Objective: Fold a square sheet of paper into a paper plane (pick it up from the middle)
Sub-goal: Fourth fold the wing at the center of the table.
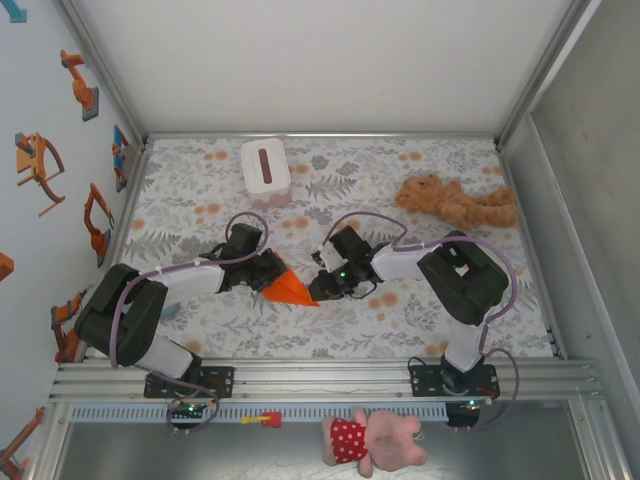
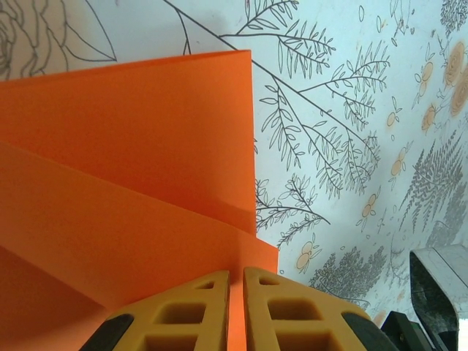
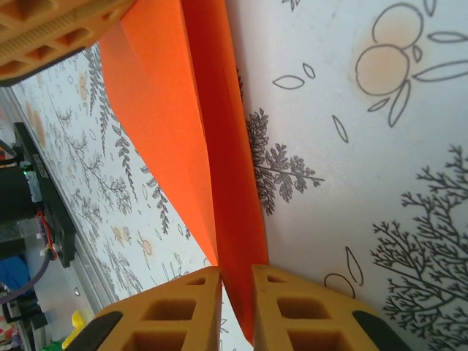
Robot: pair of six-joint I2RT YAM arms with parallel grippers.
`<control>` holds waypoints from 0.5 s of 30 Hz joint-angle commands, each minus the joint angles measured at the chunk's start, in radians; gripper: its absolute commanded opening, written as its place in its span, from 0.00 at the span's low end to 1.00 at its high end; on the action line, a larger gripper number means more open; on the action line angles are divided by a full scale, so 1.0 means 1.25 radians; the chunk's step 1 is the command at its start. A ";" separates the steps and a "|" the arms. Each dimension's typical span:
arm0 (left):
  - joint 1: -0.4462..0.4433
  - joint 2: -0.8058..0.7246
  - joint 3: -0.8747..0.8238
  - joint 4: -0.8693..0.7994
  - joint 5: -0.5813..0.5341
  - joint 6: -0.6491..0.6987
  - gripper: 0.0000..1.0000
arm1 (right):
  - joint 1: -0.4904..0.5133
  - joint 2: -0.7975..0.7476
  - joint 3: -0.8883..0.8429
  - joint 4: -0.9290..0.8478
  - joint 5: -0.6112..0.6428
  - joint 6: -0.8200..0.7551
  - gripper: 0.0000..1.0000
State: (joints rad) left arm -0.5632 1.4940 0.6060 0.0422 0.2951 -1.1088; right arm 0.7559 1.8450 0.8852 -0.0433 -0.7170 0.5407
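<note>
From above, the left gripper (image 1: pixel 268 272) and right gripper (image 1: pixel 322 282) meet at mid-table over the orange paper (image 1: pixel 290 291), a creased, pointed wedge lying on the floral table (image 1: pixel 400 320). The arms cover its upper edges. A white tissue box (image 1: pixel 265 168) stands well behind, a tan plush toy (image 1: pixel 458 203) lies far right, and a pink plush toy (image 1: pixel 372 440) lies below the front rail.

At the left wrist, the yellow fingers (image 2: pixel 190 318) are slightly apart on the paper's edge. Folded layers spread beyond them, cut off at the left. A dark part in the lower right corner is hard to identify.

At the right wrist, the fingers (image 3: pixel 168 314) are closing around the paper's narrow end – its tip shows between them. A left-gripper finger (image 3: pixel 51 29) shows at top left.
</note>
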 commanded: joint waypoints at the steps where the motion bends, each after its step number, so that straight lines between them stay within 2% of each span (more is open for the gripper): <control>1: -0.002 0.009 0.009 -0.023 -0.012 0.011 0.12 | -0.003 0.011 -0.001 -0.034 0.008 -0.019 0.15; 15: -0.002 0.031 0.012 -0.025 -0.012 0.010 0.11 | -0.003 0.035 0.012 -0.072 0.037 -0.026 0.13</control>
State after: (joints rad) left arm -0.5632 1.5204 0.6060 0.0368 0.2878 -1.1088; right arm 0.7559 1.8526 0.8932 -0.0650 -0.7136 0.5259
